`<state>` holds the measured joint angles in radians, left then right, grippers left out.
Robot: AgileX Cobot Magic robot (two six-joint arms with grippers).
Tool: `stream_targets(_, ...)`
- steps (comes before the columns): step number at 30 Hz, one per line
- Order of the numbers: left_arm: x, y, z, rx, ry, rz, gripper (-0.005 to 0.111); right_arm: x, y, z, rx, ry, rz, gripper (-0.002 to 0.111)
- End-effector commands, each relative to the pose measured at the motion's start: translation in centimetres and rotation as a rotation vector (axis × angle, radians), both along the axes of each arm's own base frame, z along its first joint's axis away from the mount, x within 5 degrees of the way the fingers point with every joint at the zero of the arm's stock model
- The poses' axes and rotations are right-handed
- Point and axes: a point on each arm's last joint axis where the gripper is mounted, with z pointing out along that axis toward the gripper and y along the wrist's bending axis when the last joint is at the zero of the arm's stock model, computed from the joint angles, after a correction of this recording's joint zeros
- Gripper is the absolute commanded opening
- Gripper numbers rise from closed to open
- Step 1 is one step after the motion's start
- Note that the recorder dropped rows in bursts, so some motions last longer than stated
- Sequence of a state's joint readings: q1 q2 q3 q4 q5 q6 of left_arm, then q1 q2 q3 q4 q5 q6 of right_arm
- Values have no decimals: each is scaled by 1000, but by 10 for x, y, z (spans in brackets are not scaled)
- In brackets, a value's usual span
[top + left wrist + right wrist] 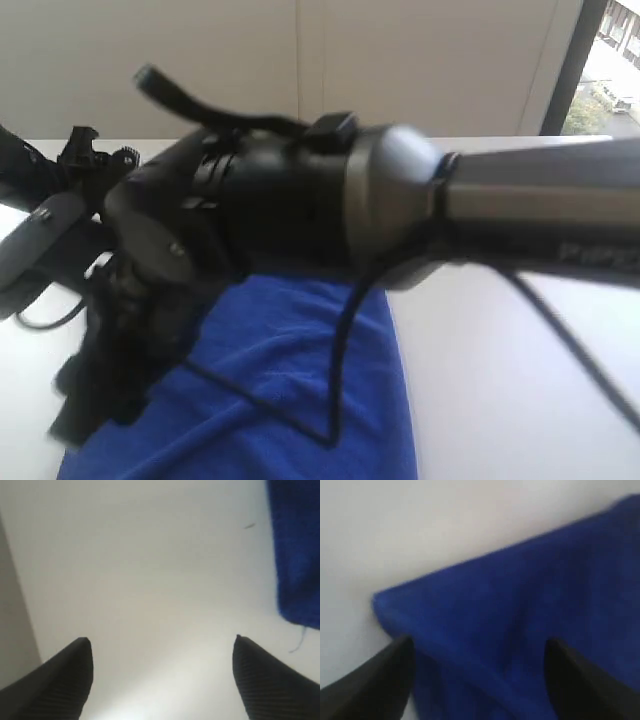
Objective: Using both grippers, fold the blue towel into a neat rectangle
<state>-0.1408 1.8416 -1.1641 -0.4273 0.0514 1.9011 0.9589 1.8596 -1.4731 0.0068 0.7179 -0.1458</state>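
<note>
Items counted: one blue towel (375, 400), one white table (470, 400), two arms, two grippers.

Exterior view: the towel lies on the table at about 6 o'clock and runs off the frame edge there. One large black and grey arm (400, 200) enters from 3 o'clock and crosses above the towel toward 9 o'clock. A second black arm (40, 230) sits at 9 o'clock. Loose black cable (340, 360) hangs across the towel. The dark mass at 7 o'clock is blurred, and no jaws can be made out in this view.

Left wrist view: the left gripper (161, 640) shows two black fingertips (75, 665) set wide apart with nothing between them. It hangs over the bare table (150, 555). The edge of the towel (297, 555) lies off to one side, clear of both tips, with one loose thread at its corner.

Right wrist view: the right gripper (479, 641) shows two black fingertips (390, 675), also wide apart and gripping nothing. It hangs over a corner of the towel (520, 605), which lies in soft layered folds on the table (420, 525).
</note>
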Motion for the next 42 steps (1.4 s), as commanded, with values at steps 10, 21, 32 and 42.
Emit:
stream_targets(10, -54, -3, 108, -687, 124, 519, 0, 72, -125, -11, -317, 3, -330, 24)
stream_targets(21, -136, -37, 130, -740, 641, 501, 0, 19, -160, -91, -276, 295, -301, 0)
stream_targets(32, -172, -50, 27, -625, 881, 651, 0, -22, -178, -131, -317, 436, -311, 0)
stream_targets(42, -179, -51, 34, -681, 902, 649, 0, -105, -109, -132, -301, 537, -74, 0)
